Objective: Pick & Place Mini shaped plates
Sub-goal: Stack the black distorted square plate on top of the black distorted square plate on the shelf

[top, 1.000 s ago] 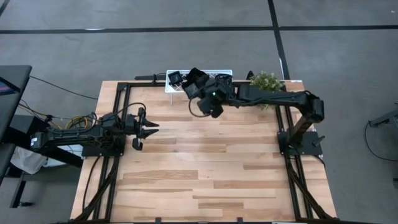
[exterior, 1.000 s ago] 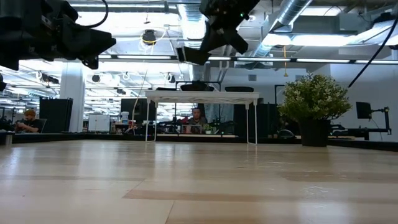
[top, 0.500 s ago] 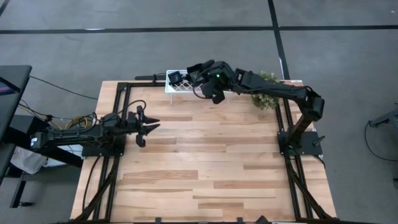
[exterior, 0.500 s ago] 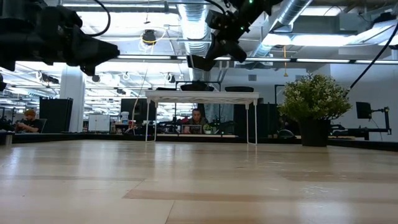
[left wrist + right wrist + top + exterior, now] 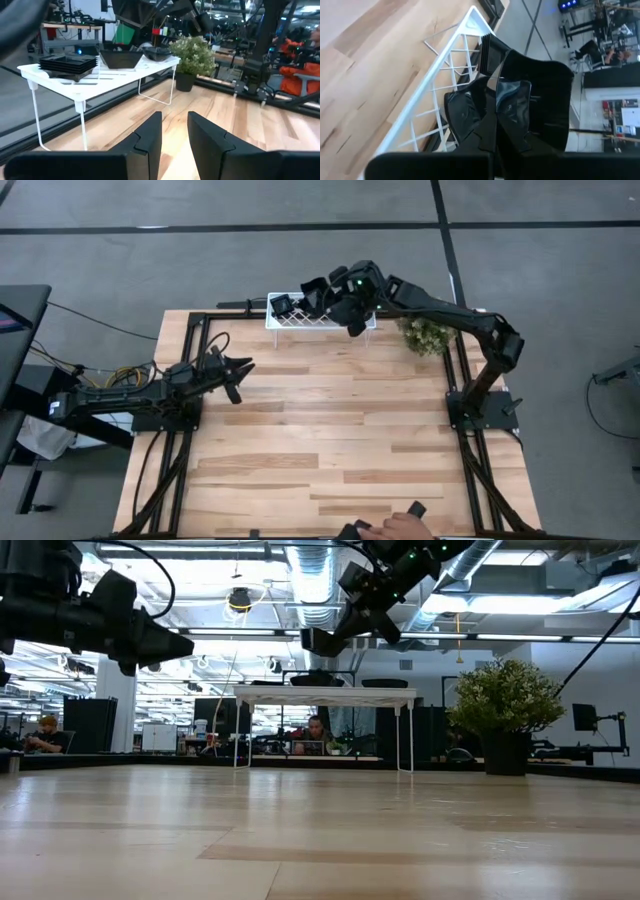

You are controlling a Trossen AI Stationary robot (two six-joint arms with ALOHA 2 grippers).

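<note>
Swinging back from above the counter [image 5: 330,440], the right end effector [image 5: 318,292] now hangs over the white rack [image 5: 290,321] at the far edge, clamped on a deep black plate [image 5: 542,102] apparently for stacking beside the other plates [image 5: 67,64], while the left end effector [image 5: 243,366] waits part-open.

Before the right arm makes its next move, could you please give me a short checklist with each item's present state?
1. Right gripper shut on the deep black plate: ok.
2. Plate held above the white lattice wire rack: ok.
3. Free spot on the rack beneath it: cannot tell.
4. Left gripper open, empty, away from the rack: ok.
5. Table's near edge free of people: not ok, a person's hand shows there.
</note>
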